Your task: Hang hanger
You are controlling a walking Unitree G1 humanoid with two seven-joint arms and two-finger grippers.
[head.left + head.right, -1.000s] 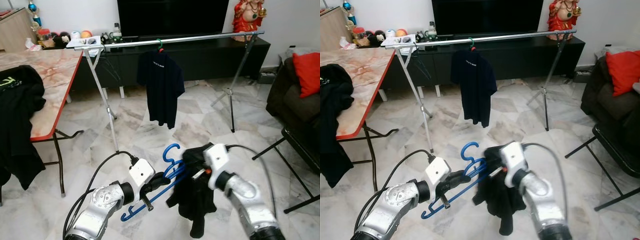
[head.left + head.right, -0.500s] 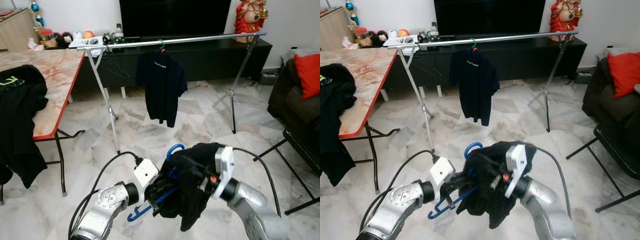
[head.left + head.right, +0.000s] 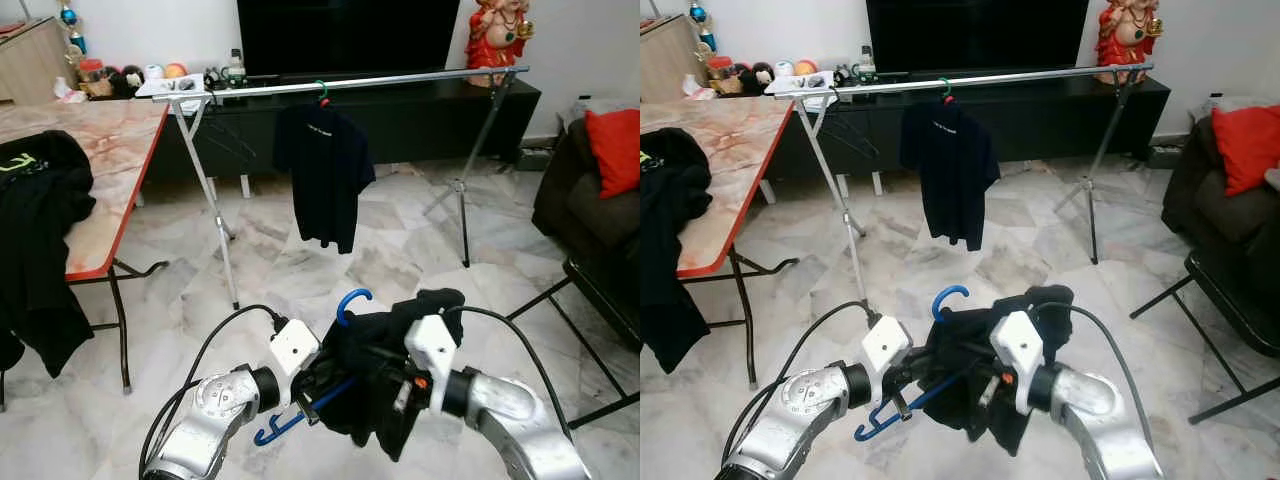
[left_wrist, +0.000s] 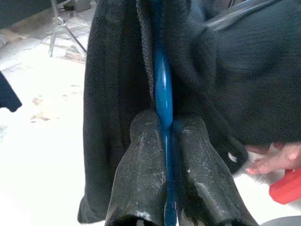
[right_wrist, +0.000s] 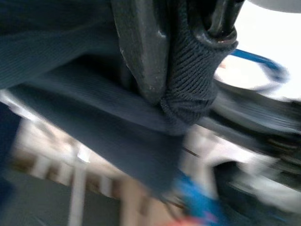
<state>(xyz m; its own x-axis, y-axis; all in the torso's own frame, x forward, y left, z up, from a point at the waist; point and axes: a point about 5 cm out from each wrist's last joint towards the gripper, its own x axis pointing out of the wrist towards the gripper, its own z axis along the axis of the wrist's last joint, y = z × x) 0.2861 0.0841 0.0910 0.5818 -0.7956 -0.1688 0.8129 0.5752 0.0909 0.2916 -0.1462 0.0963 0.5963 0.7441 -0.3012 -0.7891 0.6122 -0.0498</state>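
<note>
- Left eye view: a bare stretch of marble floor lies between the grippers and the rail, where a dark shirt hangs near the middle; much of the rail to its right is bare.
- The counter edges the left, a sofa the right.
- Left gripper, forearm angled in low, is clenched on the blue hanger.
- Right gripper, bent inward, pinches the black garment draped over the hanger.
</note>
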